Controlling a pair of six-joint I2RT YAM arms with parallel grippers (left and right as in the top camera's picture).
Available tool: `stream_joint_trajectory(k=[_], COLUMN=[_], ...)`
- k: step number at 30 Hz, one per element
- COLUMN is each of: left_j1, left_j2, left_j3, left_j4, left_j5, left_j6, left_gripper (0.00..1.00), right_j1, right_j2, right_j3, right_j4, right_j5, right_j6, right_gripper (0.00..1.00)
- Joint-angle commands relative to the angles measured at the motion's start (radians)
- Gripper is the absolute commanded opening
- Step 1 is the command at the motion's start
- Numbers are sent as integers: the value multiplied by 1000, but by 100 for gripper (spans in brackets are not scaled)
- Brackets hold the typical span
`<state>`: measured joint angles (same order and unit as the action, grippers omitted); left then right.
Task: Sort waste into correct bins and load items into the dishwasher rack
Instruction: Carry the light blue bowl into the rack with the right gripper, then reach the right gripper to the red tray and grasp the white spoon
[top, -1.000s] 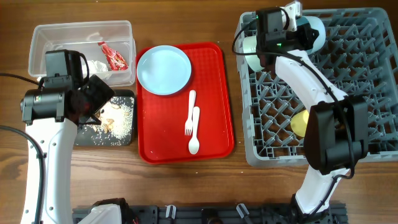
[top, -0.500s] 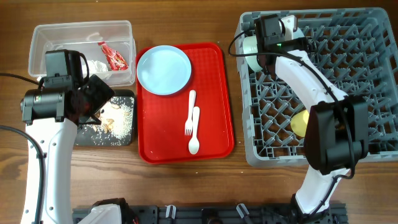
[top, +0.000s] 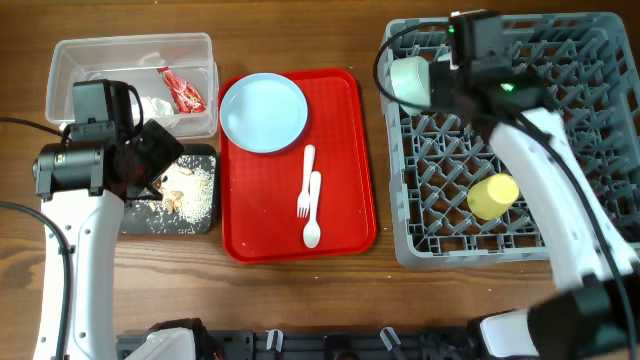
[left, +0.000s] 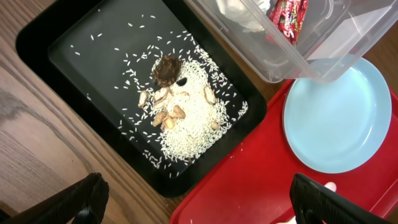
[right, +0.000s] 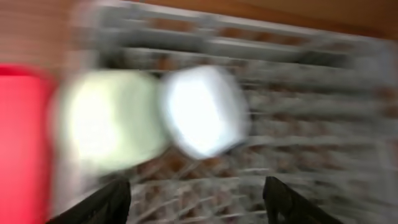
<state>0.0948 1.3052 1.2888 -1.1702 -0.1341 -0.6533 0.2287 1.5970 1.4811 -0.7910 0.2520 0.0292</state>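
Note:
My right gripper (right: 199, 202) is open over the grey dishwasher rack (top: 560, 130), nothing between its fingers. Its blurred view shows two pale bowls (right: 112, 118) side by side on the pegs just ahead. Overhead, one bowl (top: 410, 79) lies in the rack's far left corner, and a yellow cup (top: 493, 196) sits lower down. The blue plate (top: 263, 112), white fork (top: 305, 184) and spoon (top: 313, 212) lie on the red tray (top: 345, 150). My left gripper (left: 202, 199) hangs open above the black tray (left: 74, 43) holding rice and brown scraps (left: 165, 71). The clear tub (top: 130, 60) holds the red wrapper (top: 181, 90) and tissue (top: 152, 106).
The red tray lies between the two bins on the left and the rack on the right. Bare wooden table (top: 300, 300) shows along the front edge. The right arm (top: 560, 210) crosses the rack diagonally.
The right gripper has opened, let go of a bowl in the rack's far left corner and moved to the left. The left arm has not moved.

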Motion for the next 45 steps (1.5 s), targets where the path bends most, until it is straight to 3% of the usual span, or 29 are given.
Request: stream_joint_trajectory(k=[1,7,15,28,37,40,45], left_j1=[6,6,6,6,6,6,6], left_j2=[-2,-2,-2,-2,-2,-2,-2], left_j3=[7,7,7,7,7,7,7], left_j4=[2,2,2,2,2,2,2], left_j5=[-13,-13,-13,-13,-13,-13,-13], left_j6=[-6,-6,-6,-6,-6,-6,-6], left_gripper=[95,95,95,95,95,95,95], right_j1=[43,230,465,587,591,591,591], right_j2=[-23,47,227,479,535,539,539], right_j3=[-2,-3,-3,-3,-3,-3,-3], right_j4=[-94,-221,-243,-227,-224,-240,-238], right_j5=[-488,-518,-373,-347,-298,-298,-297], right_j6=[134,231,598,804,830,838,838], right_gripper=[69,70,75,75,55,53,34])
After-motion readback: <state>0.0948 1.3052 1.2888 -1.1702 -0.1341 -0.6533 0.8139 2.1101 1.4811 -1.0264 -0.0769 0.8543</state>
